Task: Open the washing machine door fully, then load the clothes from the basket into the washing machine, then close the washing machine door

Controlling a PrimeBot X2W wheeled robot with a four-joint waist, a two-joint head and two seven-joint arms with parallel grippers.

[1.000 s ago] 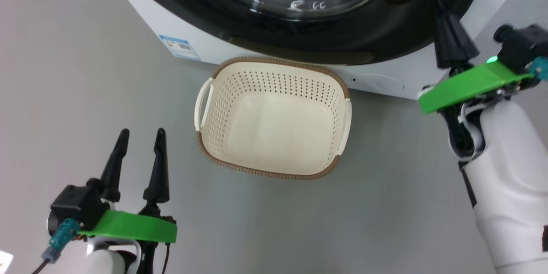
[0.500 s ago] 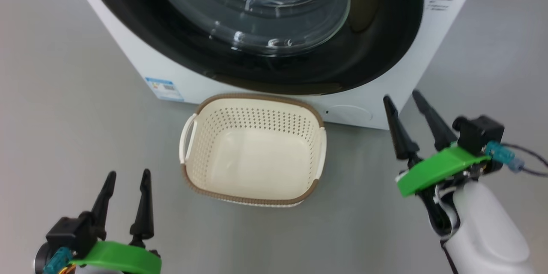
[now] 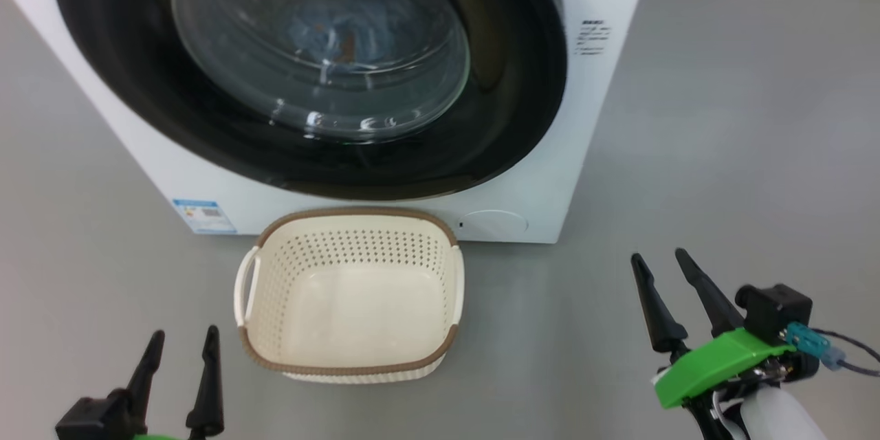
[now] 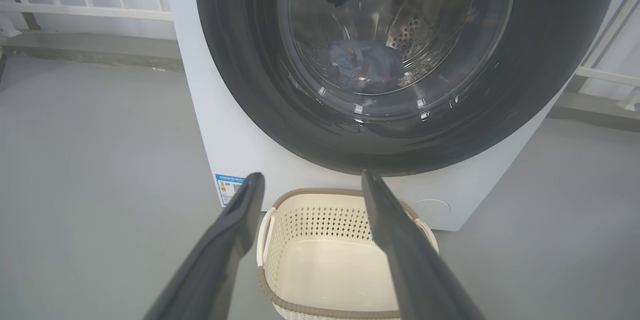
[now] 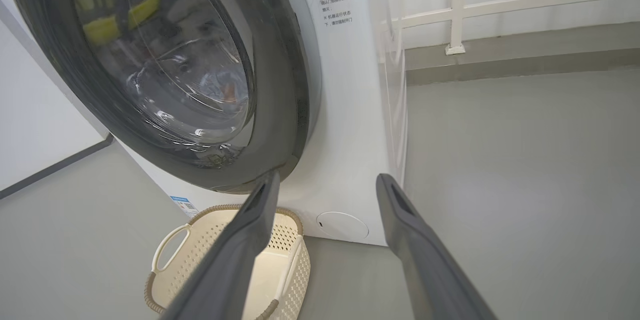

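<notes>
The white washing machine [image 3: 591, 124] stands ahead with its round black door [image 3: 502, 124] shut flat against the front. Through the glass window the light blue clothes [image 4: 367, 62] lie inside the drum. The cream basket [image 3: 350, 357] sits on the floor just in front of the machine with nothing in it. My left gripper [image 3: 180, 344] hangs open at the lower left, short of the basket's near left corner. My right gripper [image 3: 658, 262] is open at the lower right, well clear of the machine's right front corner. The door [image 5: 280, 110] and basket [image 5: 165, 280] also appear in the right wrist view.
Grey floor [image 3: 742, 151] spreads all around. A blue label [image 3: 203, 215] marks the machine's lower left front. White railing [image 5: 455, 10] and a low grey kerb run behind the machine on both sides.
The right gripper, shut against the door's right edge one second ago, has opened and dropped back to the lower right. The head view has tilted up, showing more of the machine.
</notes>
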